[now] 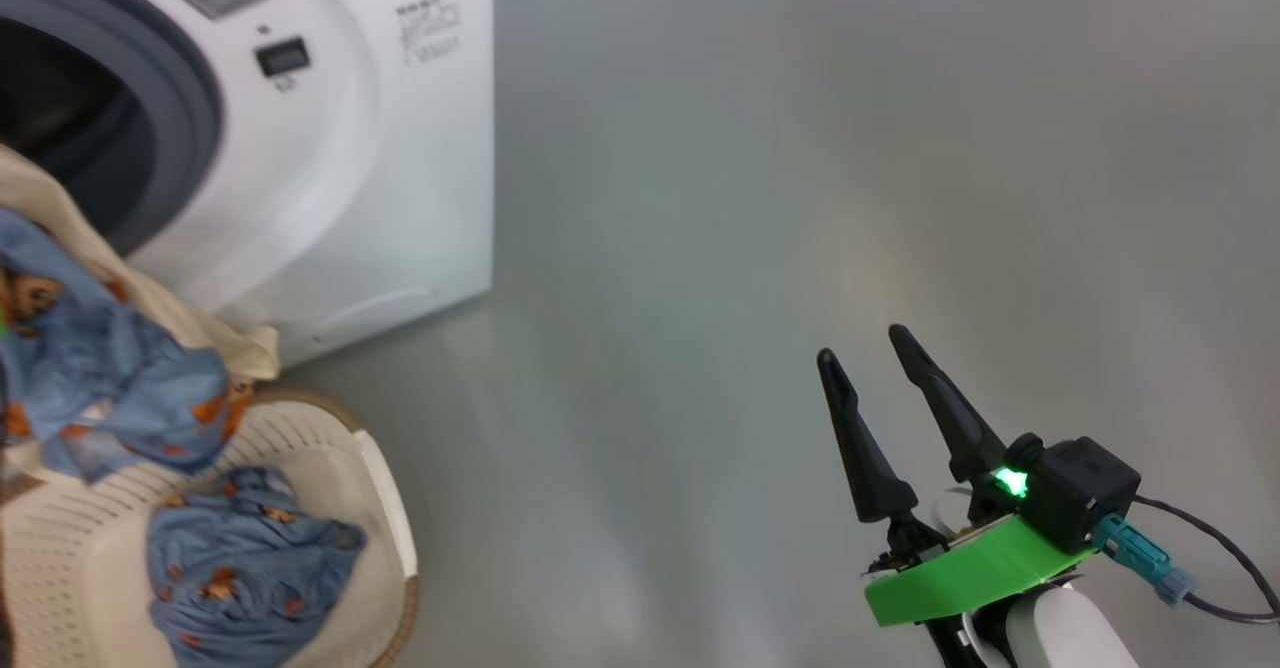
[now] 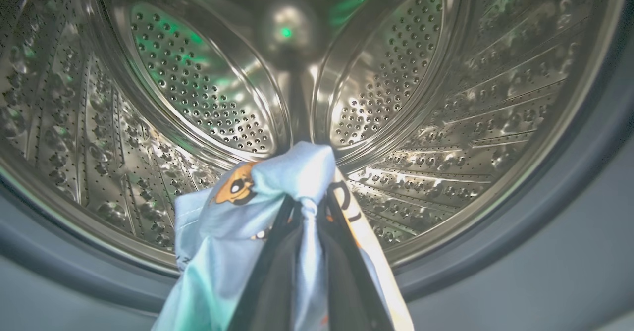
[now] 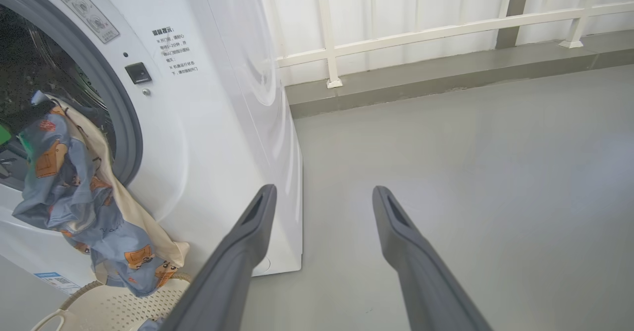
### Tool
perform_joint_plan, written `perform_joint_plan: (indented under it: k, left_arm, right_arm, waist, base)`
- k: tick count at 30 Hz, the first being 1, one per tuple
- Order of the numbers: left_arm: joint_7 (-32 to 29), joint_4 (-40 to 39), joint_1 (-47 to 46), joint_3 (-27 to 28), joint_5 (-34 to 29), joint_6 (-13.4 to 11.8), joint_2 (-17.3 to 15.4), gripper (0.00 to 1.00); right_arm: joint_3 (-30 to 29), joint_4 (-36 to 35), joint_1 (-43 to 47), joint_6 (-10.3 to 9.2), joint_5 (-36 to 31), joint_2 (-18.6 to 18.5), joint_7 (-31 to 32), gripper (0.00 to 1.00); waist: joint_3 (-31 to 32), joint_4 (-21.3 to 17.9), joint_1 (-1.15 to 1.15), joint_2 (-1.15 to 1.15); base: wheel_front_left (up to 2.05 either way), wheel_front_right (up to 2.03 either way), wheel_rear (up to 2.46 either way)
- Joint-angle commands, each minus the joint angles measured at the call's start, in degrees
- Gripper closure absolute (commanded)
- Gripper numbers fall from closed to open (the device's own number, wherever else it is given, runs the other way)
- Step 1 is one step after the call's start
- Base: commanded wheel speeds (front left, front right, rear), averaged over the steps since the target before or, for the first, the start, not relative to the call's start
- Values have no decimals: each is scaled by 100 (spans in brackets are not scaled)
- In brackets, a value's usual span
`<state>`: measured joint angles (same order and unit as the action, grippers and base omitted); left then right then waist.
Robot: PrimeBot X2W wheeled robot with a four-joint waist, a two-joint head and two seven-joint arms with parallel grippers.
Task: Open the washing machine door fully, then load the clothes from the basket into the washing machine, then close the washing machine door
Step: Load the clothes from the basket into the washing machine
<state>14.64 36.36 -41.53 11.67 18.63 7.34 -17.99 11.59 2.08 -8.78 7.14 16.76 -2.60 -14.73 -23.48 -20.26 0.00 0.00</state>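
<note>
Grip: your left gripper (image 2: 311,203) is pinched almost closed on a fold of the clothes (image 2: 223,222). Light blue bear-print cloth bunches over both fingers, with a cream strip on one side.
Pose: the fingers point straight into the drum (image 2: 198,83), toward its back wall.
Room ahead: perforated steel walls curve away on every side of your fingertips, well apart from them.
Edge: the grey gasket (image 2: 569,197) rings the mouth just behind and below the hand.
Trailing cloth: from your grip the clothes hang back out over the lower lip of the washing machine (image 1: 380,128) and down its white front.
Basket: the basket (image 1: 330,448) stands below the hand, close against the machine's front. The hanging cloth reaches its rim, and a second blue bundle lies inside.
Right gripper: your right gripper (image 1: 862,345) has its jaws spread wide and holds nothing. Its fingers angle up over the grey floor (image 1: 800,148), well apart from the machine and the loaded hand.
Beyond: past those fingers you have the machine's side corner on one side. A white railing (image 3: 421,28) on a low kerb runs along the floor's far edge.
</note>
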Motion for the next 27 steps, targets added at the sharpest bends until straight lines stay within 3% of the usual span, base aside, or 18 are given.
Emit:
perform_joint_plan:
  k: [1, 14, 23, 27]
  left_arm:
    - [36, -52, -211, 153, 45, 8, -352, 100]
    - [36, 591, -1588, -141, 281, 13, -1173, 100]
    - [36, 728, -2399, -452, 373, 14, -1412, 100]
    - [36, 678, -2770, -278, 360, 10, -1569, 100]
  right_arm:
    - [156, -179, -92, 35, 33, -28, -27, 0]
    - [245, -472, -104, 35, 23, -28, -27, 0]
    - [352, -518, -97, 35, 10, -28, -27, 0]
    - [432, -550, -117, 35, 32, -28, -27, 0]
  waist:
    - [-466, -206, 0, 0]
    - [-1157, -354, 0, 0]
    - [-1388, -391, 0, 0]
    - [-1448, -499, 0, 0]
  base:
    - [0, 0, 0]
    - [0, 0, 0]
    - [0, 0, 0]
    - [0, 0, 0]
